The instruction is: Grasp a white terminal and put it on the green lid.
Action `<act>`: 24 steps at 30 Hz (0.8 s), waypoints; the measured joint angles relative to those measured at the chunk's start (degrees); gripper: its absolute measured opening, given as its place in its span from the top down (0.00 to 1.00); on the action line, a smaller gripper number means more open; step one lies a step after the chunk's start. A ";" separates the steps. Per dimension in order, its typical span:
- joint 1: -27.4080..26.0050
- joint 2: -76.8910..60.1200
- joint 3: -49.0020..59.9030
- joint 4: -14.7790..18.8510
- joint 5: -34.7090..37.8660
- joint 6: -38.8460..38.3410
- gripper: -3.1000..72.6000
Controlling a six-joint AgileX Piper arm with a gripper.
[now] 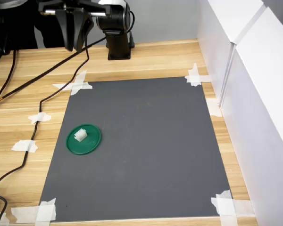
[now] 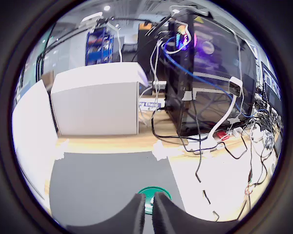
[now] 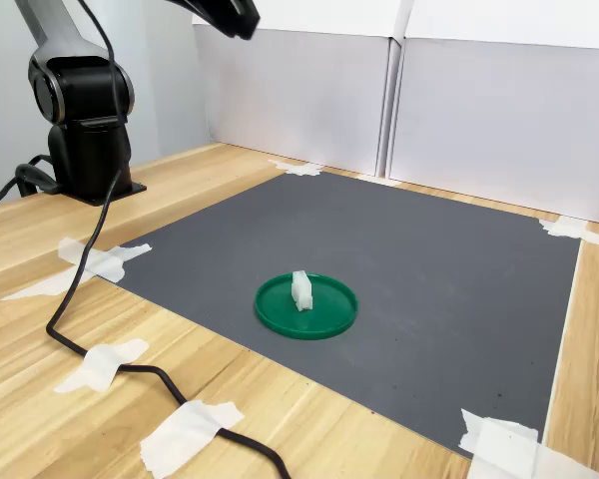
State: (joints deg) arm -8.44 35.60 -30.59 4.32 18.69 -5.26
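The white terminal (image 1: 80, 135) (image 3: 300, 289) stands upright on the green lid (image 1: 91, 142) (image 3: 331, 311), a little off the disc's centre. The lid lies on the dark grey mat (image 1: 146, 150), near the first exterior view's left edge of it. My gripper (image 1: 74, 46) hangs high above the table close to the arm's base (image 1: 119, 44), well away from the lid, its fingers together and holding nothing. In the wrist view the two dark fingertips (image 2: 136, 214) frame a sliver of the green lid (image 2: 156, 190) far below. Only part of the gripper (image 3: 230, 15) shows in the second exterior view.
White walls (image 1: 254, 94) border the mat on the first exterior view's right. A black cable (image 1: 35, 127) runs over the wooden table beside the mat, held by white tape pieces (image 1: 24, 146). More tape (image 1: 196, 75) pins the mat's corners.
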 joint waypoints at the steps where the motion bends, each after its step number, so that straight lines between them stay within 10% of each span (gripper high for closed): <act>1: 0.00 -2.67 1.41 0.00 -0.25 1.38 0.95; 24: 0.00 -33.47 26.24 -3.60 -9.21 5.58 0.98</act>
State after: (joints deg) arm -8.44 2.12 -4.35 0.72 9.48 0.31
